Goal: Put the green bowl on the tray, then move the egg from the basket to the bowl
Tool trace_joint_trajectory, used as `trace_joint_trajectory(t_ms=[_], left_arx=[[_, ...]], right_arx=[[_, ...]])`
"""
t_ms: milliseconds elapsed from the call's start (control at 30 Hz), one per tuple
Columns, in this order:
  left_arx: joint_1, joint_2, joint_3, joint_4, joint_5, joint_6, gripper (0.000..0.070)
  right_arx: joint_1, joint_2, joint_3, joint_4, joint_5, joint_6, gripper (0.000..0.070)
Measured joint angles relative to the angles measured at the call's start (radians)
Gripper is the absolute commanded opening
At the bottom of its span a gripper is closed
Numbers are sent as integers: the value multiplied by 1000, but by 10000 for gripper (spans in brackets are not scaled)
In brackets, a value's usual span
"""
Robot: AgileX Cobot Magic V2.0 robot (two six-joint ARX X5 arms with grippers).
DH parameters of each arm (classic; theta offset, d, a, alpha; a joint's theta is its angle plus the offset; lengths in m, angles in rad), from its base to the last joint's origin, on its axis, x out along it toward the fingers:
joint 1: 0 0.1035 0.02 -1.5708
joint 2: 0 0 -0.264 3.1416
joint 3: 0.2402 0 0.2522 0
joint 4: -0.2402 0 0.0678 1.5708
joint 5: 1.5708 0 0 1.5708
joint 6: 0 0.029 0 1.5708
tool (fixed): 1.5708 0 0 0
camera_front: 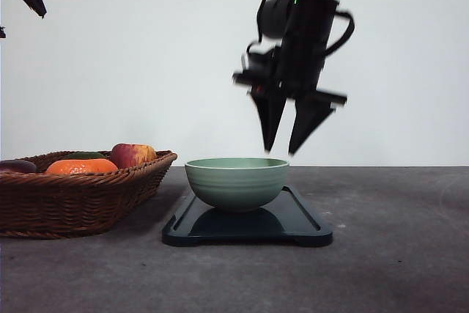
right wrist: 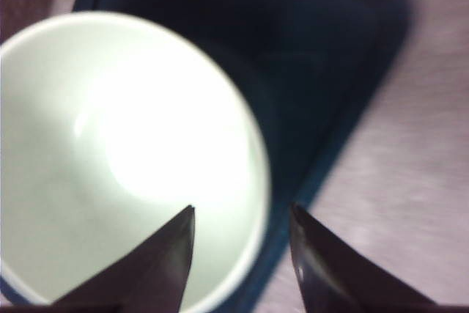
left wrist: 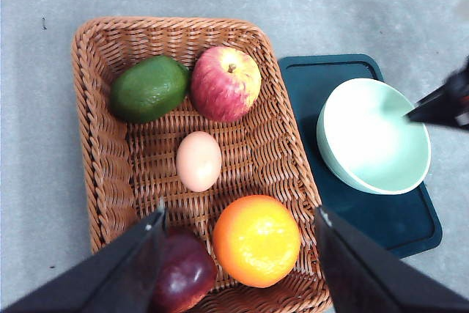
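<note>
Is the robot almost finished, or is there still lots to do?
About halfway. Done: the green bowl sits on the tray. In hand: nothing; the right end effector is open above the bowl's rim, and the left end effector hangs open over the basket. Left: the egg lies in the basket and must go into the empty bowl.

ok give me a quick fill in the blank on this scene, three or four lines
1. The green bowl sits on the dark ____.
2. The egg lies in the wicker ____.
3. The right gripper hangs open above the bowl's ____.
4. Next to the avocado at the basket's end lies a red ____.

Missing words: tray; basket; rim; apple
</note>
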Motion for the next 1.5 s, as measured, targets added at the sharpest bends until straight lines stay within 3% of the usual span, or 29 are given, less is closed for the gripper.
trace_joint_trajectory(t_ms=[167,267,500,700,1167,1333,1500], left_arx=[[0,0,0,0,0,0,396],[0,0,0,0,0,0,396],[0,0,0,0,0,0,397],[0,0,0,0,0,0,397],[-7,0,0,-10,0,0,397],[-22,0,0,-26,0,0,396],[-41,14,1,-33,-13,0,397]], right_arx=[[1,-152,-26,83,19,-7,252],[4,-247,-120,176,19,-8,252],[6,-510,-568,503,-30,-8,252],[6,-819,-878,669,-29,-10,252],[6,-1230,-1245,632,2,-16,252],[6,-1322,-1296,574,24,-16,252],[6,-1363,-1298,600,26,-16,252]])
